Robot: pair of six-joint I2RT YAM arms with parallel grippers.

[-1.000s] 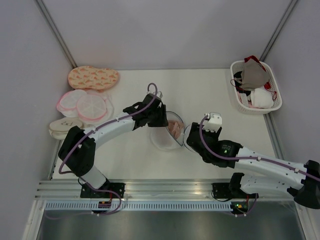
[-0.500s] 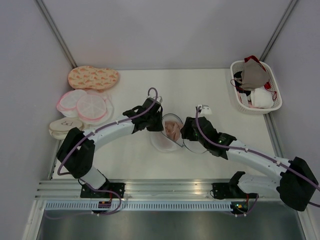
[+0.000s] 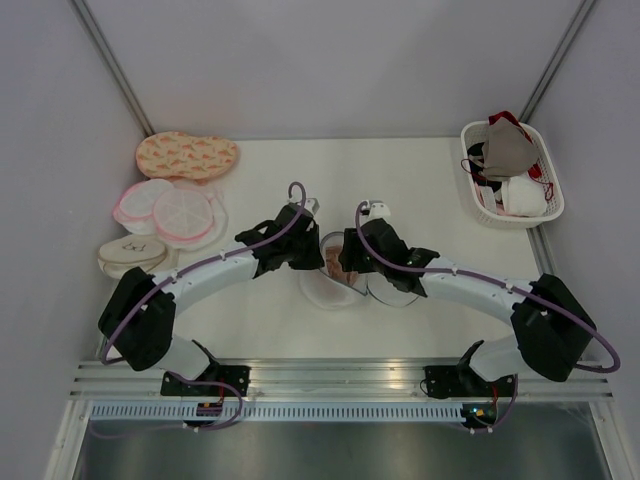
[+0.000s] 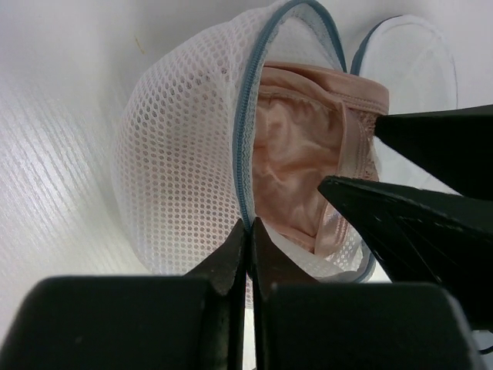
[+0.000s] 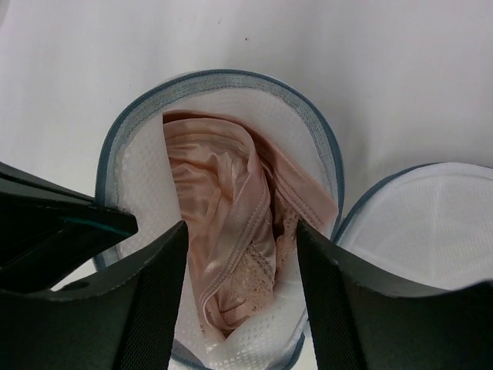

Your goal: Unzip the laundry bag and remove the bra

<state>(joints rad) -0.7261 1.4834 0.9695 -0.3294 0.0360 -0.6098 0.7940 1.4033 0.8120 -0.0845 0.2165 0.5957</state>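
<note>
White mesh laundry bag (image 5: 285, 127) lies unzipped in the middle of the table (image 3: 400, 180), its two halves spread apart, with the pale pink bra (image 5: 219, 193) bunched inside one half. Left gripper (image 4: 248, 230) is pinched closed on the blue-grey zipper rim (image 4: 245, 154). Right gripper (image 5: 240, 235) hangs just above the bra, fingers spread wide, holding nothing.

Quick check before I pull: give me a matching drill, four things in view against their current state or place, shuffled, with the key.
Things:
1. left gripper
2. right gripper
3. bra
4. white basket

States or places:
A. lies inside the open laundry bag
B. jaws open, poised over the bra
C. at the far right corner
D. jaws pinched shut on the bag's zipper rim

Pairs: 1-D, 2-B, 3-A, 4-C
</note>
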